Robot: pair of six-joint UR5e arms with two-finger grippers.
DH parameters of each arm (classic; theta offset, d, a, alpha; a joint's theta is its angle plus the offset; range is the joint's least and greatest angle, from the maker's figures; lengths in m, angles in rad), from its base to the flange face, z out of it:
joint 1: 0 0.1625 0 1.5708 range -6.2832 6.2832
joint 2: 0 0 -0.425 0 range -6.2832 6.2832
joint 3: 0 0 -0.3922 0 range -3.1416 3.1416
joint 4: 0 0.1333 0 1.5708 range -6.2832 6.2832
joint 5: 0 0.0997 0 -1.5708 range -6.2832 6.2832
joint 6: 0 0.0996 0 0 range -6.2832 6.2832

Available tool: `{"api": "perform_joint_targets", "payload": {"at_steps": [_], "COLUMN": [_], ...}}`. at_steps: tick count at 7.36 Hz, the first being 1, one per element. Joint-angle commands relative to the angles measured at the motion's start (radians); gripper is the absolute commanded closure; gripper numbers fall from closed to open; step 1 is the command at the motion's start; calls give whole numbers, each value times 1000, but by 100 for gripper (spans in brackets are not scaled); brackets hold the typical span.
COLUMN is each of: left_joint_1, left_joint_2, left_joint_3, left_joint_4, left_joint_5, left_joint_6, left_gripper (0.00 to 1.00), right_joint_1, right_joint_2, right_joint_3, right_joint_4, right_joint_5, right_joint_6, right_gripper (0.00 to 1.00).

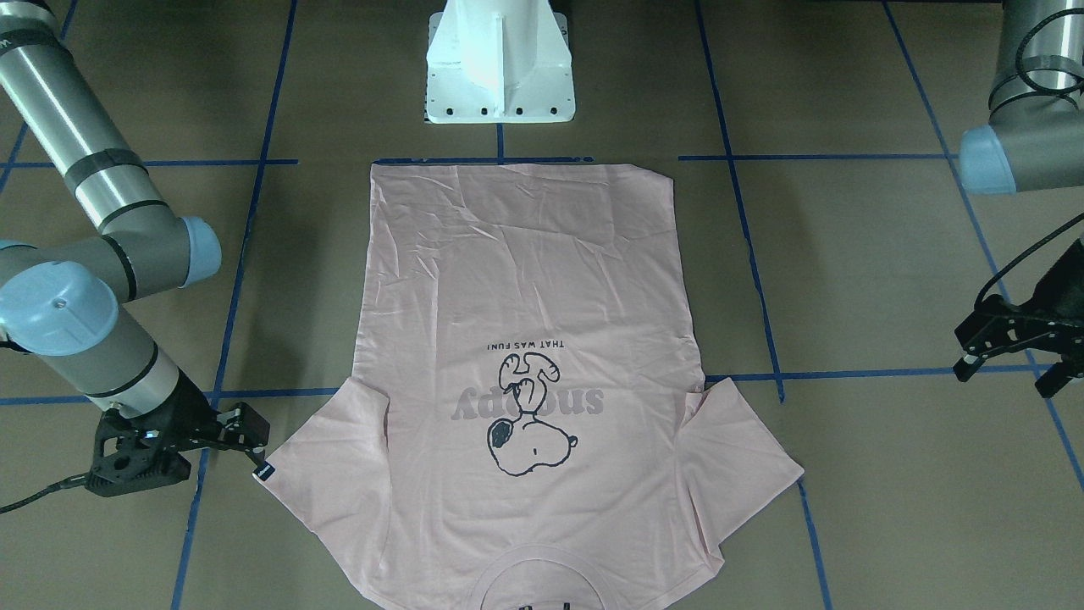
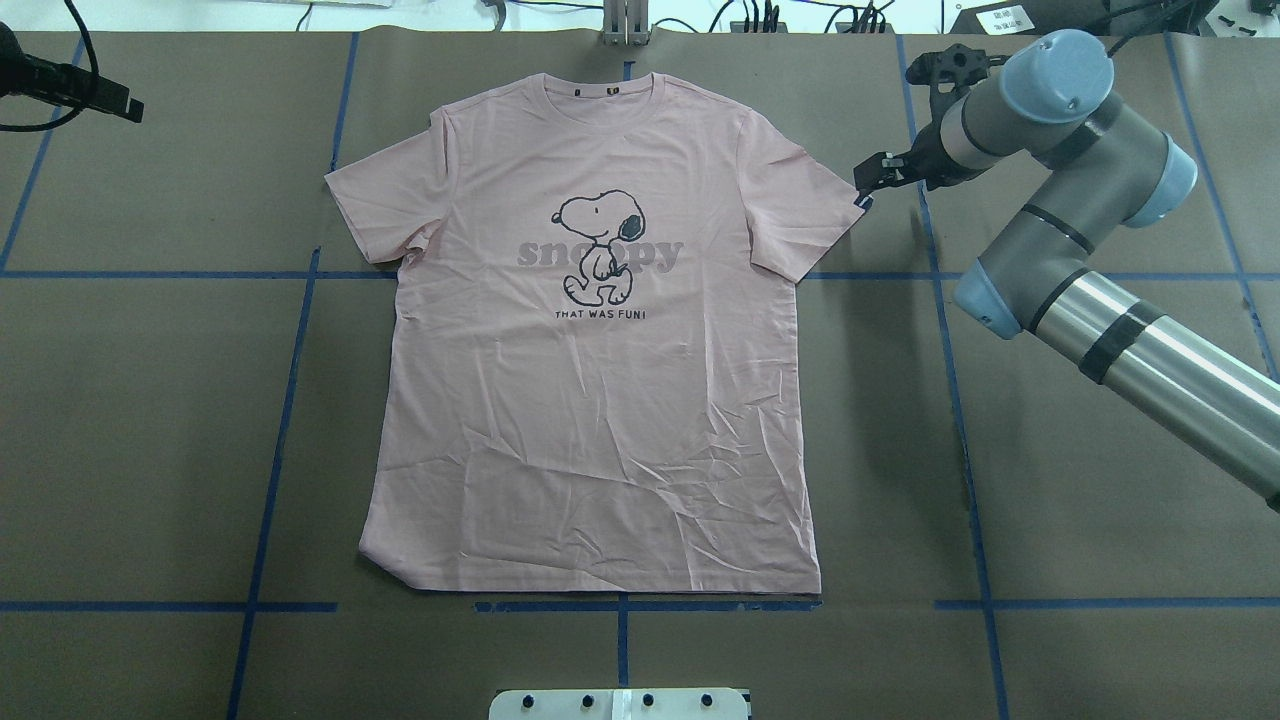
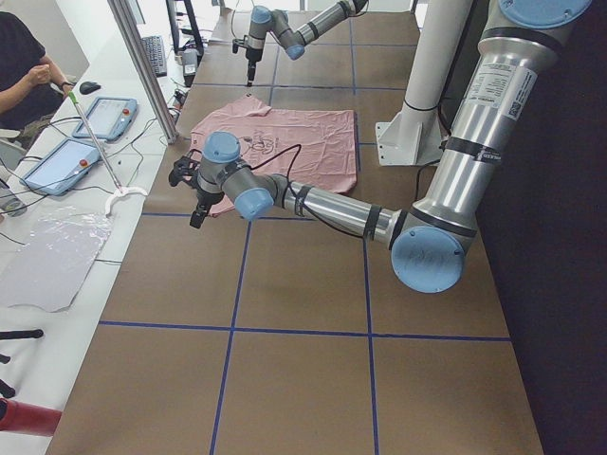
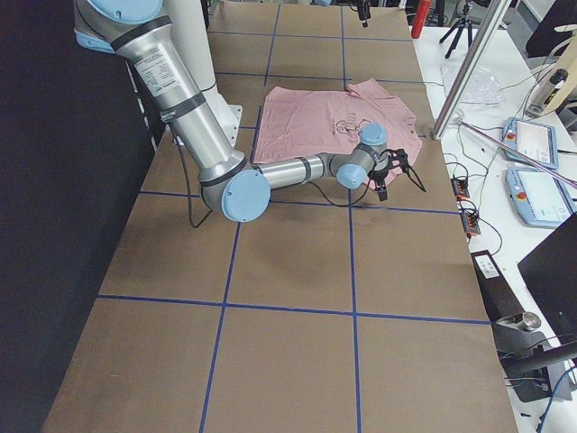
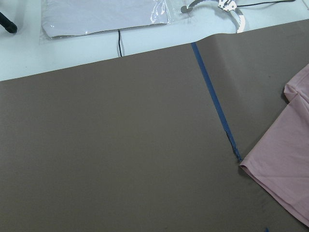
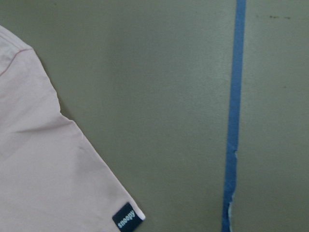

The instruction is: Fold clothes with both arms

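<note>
Here, pale pink T-shirt (image 2: 600, 420), soft creased fabric, flat and print-up mid-tabletop (image 2: 1050, 480), matte brown with blue tape (image 2: 290, 400) grid, long axis from robot-side edge to far edge, collar at far edge, left hand (image 1: 1008, 379) spread open, well apart, right hand (image 1: 254, 440) just beside black sleeve tag (image 6: 128, 218), cannot tell whether open or closed.

Pale pink short-sleeved T-shirt (image 1: 525, 280): collar cut off by bottom edge in front-facing view; only sleeve corner shows in each wrist view. Black two-finger left gripper (image 1: 1008, 377): partly past right edge in front-facing view. Black two-finger right gripper (image 1: 251, 440): finger gap cannot be judged. White pedestal base (image 1: 500, 68): top cropped.
</note>
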Motion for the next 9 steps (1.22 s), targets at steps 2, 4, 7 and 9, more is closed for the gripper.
{"api": "perform_joint_targets", "payload": {"at_steps": [2,4,7,9], "left_joint_1": [6,4,4,4], "left_joint_2": [-2,-2,-1,-2], "left_joint_3": [-3,-3,0,0], "left_joint_4": [-1,-1,-1,-1], "left_joint_5": [3,3,3,3], "left_joint_6": [-7,-9,-7,-9], "left_gripper": [0,0,0,0], "right_joint_1": [-24,-26,-35,-35], "right_joint_2": [26,26,25,25], "right_joint_3": [-25,-25,-26,-26], "right_joint_4": [2,1,-2,-4], "right_joint_5": [-18,-18,-18,-18], "right_joint_6": [2,4,-1,-3], "right_gripper": [10,43,57,74]}}
